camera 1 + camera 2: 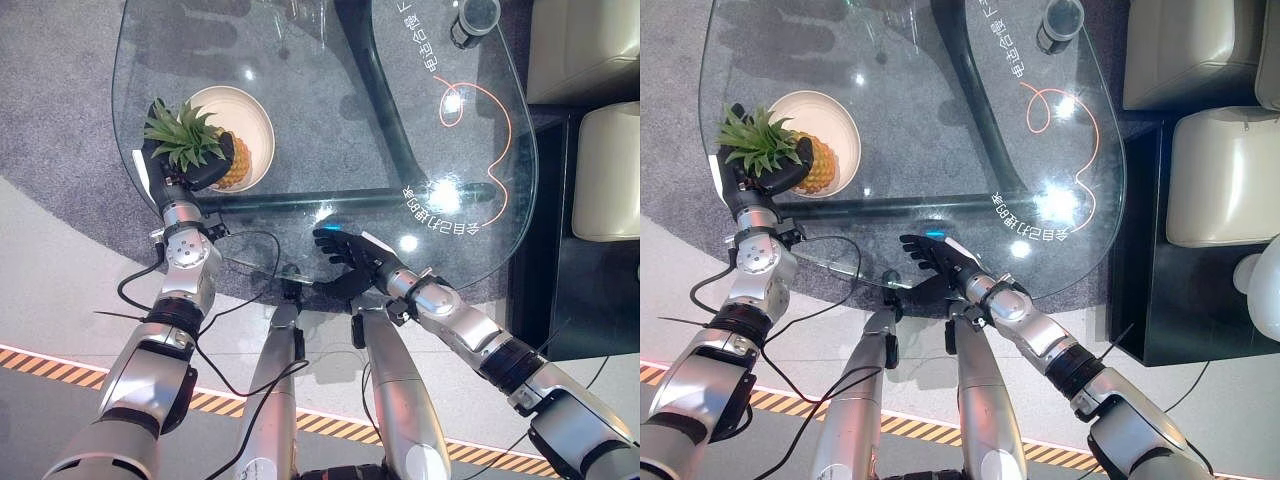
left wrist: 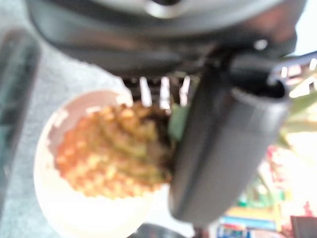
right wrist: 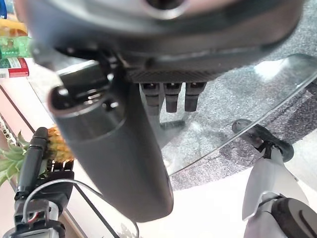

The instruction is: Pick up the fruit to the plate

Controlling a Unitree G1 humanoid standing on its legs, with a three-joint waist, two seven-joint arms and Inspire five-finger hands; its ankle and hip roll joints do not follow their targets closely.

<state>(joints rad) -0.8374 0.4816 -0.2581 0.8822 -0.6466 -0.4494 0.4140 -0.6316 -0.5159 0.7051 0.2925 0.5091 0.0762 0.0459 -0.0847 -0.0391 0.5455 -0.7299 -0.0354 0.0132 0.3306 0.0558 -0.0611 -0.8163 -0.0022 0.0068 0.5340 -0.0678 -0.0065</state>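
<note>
A pineapple (image 1: pixel 236 166) with green leaves lies tilted, its yellow body over the near-left rim of a cream plate (image 1: pixel 251 112) on the glass table's left side. My left hand (image 1: pixel 212 173) is open around the pineapple just below the leaves. In the left wrist view the thumb (image 2: pixel 223 148) is beside the fruit (image 2: pixel 114 153) above the plate (image 2: pixel 89 215). My right hand (image 1: pixel 345 255) hovers open at the table's near edge, fingers straight and holding nothing. From the right wrist view the pineapple (image 3: pixel 57 146) is visible far off.
The round glass table (image 1: pixel 330 120) has a dark base beneath it and an orange line drawn on its right part. A dark cup (image 1: pixel 478 18) stands at the far edge. Beige cushioned seats (image 1: pixel 605 170) and a black side table (image 1: pixel 545 250) lie to the right.
</note>
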